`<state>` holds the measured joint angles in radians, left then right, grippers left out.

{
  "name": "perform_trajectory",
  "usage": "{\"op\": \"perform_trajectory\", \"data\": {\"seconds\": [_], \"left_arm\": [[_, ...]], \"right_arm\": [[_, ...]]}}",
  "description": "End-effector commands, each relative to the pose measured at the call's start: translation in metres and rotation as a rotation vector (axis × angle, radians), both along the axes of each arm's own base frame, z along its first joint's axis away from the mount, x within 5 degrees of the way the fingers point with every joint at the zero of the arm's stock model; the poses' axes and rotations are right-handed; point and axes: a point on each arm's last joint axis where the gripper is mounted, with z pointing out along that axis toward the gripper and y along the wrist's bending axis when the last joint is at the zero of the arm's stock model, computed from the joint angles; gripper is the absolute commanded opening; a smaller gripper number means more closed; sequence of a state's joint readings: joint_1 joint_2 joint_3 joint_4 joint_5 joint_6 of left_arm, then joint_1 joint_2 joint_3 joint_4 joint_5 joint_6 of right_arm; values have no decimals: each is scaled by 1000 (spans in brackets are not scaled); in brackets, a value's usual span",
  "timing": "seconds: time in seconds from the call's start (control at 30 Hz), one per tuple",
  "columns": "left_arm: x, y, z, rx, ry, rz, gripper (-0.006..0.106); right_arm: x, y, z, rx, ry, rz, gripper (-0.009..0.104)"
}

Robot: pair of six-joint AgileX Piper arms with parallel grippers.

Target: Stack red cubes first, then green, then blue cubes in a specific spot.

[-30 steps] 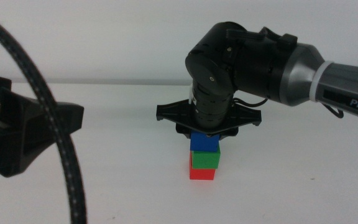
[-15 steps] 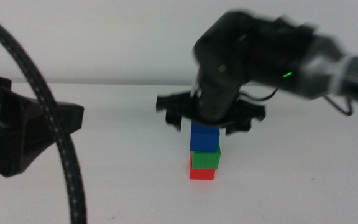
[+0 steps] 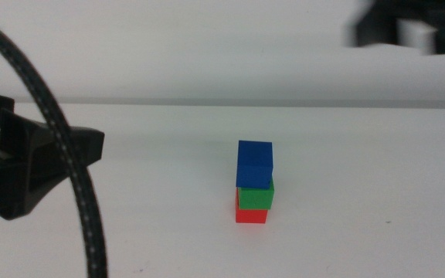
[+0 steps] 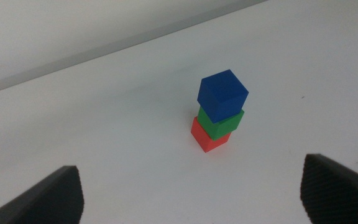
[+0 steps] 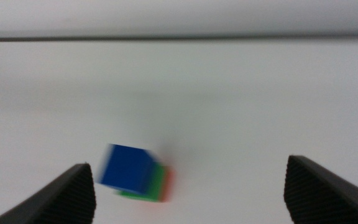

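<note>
The three cubes stand as one stack on the white table (image 3: 130,232). The red cube (image 3: 251,215) is at the base, resting on the table surface. The green cube (image 3: 255,198) sits directly on it, and the blue cube (image 3: 254,163) sits on top of the green, turned slightly out of line with the two below. Nothing grips the stack.

Right gripper (image 5: 188,186): both dark fingers are spread wide, with the stack below and between them, nearer to one finger than the other, touching neither. This view is motion-blurred, so the red cube shows only as a thin edge under the green. In the middle view a blurred dark shape at the upper right corner is probably this arm, well apart from the stack.

Left gripper (image 4: 191,193): fingers spread wide, nothing between them. The stack stands ahead of the fingertips, well clear of both, roughly midway across the gap. In the middle view this gripper sits at the left edge, well apart from the cubes, partly behind a black cable (image 3: 68,170).
</note>
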<state>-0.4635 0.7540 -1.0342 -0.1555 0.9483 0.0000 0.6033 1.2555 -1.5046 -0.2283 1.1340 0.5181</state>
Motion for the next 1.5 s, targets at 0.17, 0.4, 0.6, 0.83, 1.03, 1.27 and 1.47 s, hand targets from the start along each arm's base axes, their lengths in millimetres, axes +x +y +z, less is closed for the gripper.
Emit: {"op": "perform_trajectory", "data": {"seconds": [0.17, 0.4, 0.6, 0.83, 1.03, 1.27, 1.47], "left_arm": [[1, 0, 1, -8, -13, 7, 94], [1, 0, 1, -8, -13, 7, 94], [1, 0, 1, -8, -13, 7, 94], [1, 0, 1, -8, -13, 7, 94], [2, 4, -12, -4, -78, 38, 94], [-6, 32, -65, -8, -421, 216, 94], [-33, 54, -140, 27, -435, 382, 94]], "right_arm": [[-75, -82, -32, -24, -385, 40, 81], [-114, -99, -84, -62, -577, 45, 81], [-116, -101, -92, -56, -583, 24, 81], [-117, -101, -92, -55, -587, 24, 81], [-117, -103, -104, -49, -677, -7, 81], [-127, -116, -171, -78, -791, -147, 81], [-144, -121, -226, -103, -766, -204, 81]]}}
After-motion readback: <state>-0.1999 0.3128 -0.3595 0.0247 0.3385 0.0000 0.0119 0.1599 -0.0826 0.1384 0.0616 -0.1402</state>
